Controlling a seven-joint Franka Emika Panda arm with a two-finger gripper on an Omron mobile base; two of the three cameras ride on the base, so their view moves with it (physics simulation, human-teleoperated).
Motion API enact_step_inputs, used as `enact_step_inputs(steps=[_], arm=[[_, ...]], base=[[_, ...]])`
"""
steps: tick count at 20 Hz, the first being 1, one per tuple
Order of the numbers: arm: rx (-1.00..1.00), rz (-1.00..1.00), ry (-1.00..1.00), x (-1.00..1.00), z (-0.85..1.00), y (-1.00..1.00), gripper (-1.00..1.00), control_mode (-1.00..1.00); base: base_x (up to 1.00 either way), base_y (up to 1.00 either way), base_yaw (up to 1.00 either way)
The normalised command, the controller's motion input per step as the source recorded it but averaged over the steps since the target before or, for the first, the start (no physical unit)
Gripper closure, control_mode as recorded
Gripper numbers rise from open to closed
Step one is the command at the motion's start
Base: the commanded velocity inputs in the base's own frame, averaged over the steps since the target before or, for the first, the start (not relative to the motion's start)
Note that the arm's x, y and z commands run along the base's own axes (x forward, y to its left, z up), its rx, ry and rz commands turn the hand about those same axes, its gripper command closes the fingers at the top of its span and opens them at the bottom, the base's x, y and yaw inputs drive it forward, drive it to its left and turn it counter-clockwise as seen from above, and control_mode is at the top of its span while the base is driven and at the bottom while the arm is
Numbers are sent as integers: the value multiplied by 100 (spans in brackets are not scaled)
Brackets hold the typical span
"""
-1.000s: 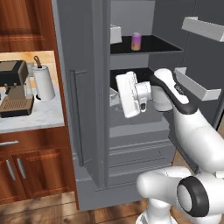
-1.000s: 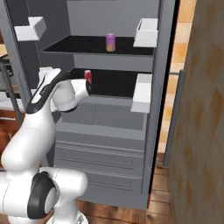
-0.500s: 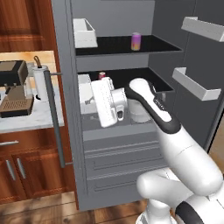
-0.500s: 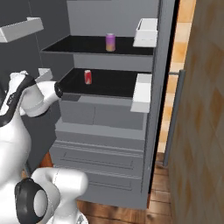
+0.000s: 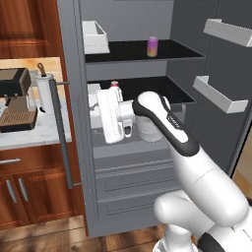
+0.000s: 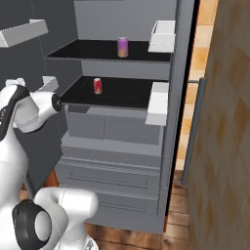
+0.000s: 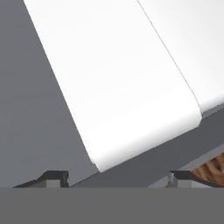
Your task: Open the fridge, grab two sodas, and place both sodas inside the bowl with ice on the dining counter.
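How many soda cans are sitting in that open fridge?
2: a pink-purple can on the upper black shelf, a red and white can on the shelf below. Others may be hidden.

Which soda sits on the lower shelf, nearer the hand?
The red and white soda, on the lower black shelf. The pink-purple soda stands one shelf higher. The hand is level with the lower shelf.

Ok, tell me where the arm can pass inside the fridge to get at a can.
The lower black shelf is bare to the right of the red and white can, up to the white door bin. The upper shelf is bare left of the pink-purple can. It looks tight by the left door, where the gripper faces a white bin.
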Motion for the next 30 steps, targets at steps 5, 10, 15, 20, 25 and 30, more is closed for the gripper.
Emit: enact_step_inputs(steps=[5, 10, 15, 20, 25, 30], arm=[[-6, 0, -11, -7, 18, -30, -100, -100], [-12, 0, -17, -6, 19, -51, -100, -100], [-24, -4, -22, -11, 13, -57, -100, -100], [-31, -11, -24, -16, 1, -51, -100, -100], [-35, -7, -28, -7, 0, -53, -100, -100], [-34, -1, -21, 0, -6, -65, -100, -100]], base=[[0, 0, 0], [0, 0, 0], [0, 0, 0], [0, 0, 0], [0, 0, 0], [0, 0, 0]])
